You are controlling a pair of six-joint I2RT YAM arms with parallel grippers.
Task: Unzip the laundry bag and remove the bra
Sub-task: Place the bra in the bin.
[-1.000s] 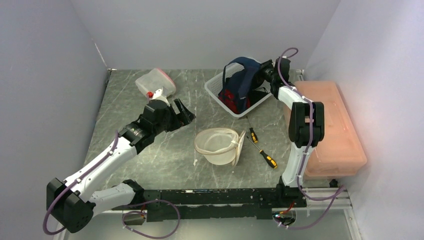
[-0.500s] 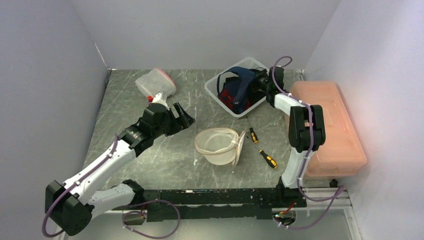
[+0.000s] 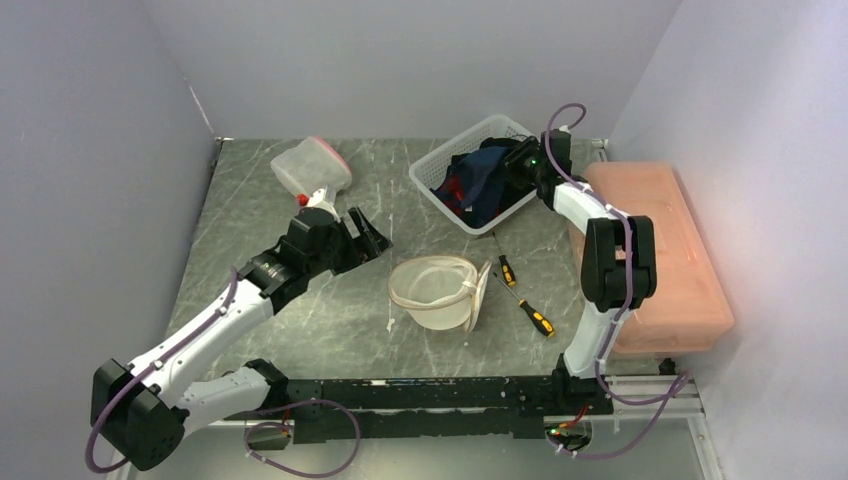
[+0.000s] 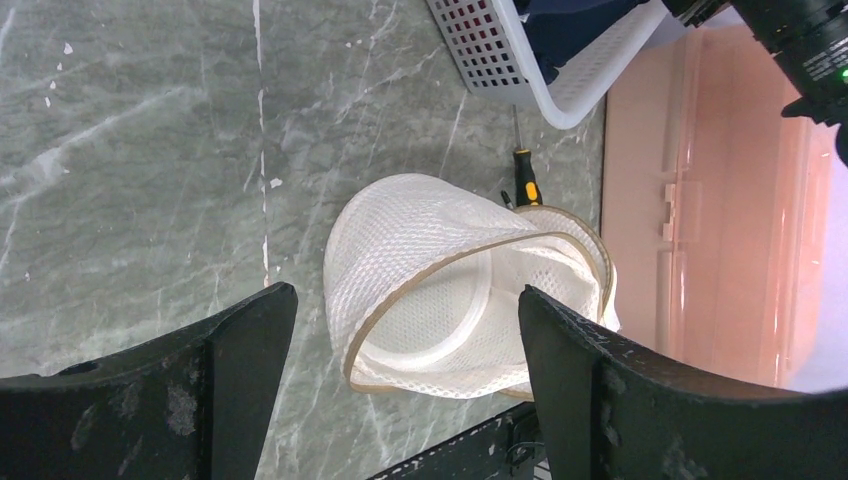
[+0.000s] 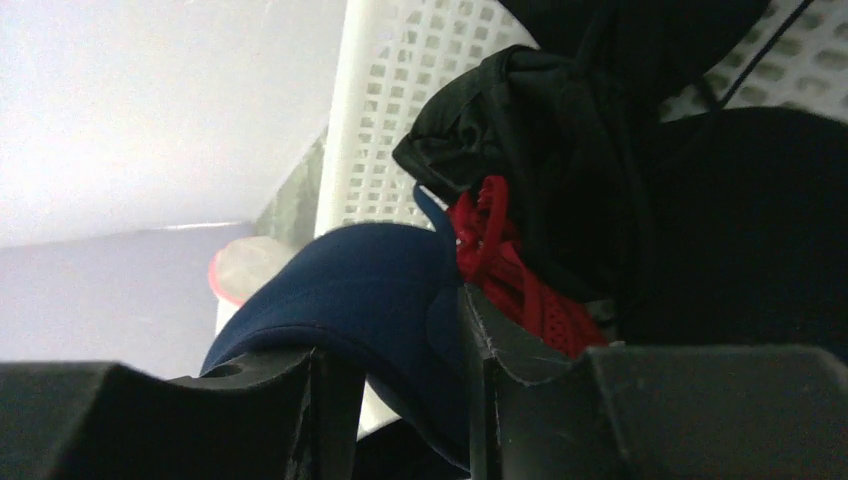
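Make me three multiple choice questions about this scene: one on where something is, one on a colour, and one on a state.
1. In the top view, where do the screwdrivers lie relative to the mesh bag?
A. left of it
B. right of it
C. inside it

2. What colour is the garment between the right end effector's fingers?
A. navy
B. yellow
C. white

3. The left end effector is:
A. open and empty
B. shut on a screwdriver
C. shut on the mesh bag

Answers:
1 B, both lie on the table at the bag's right.
2 A, navy cloth lies loose between the opening fingers in the right wrist view.
3 A, it gapes wide, holding nothing.
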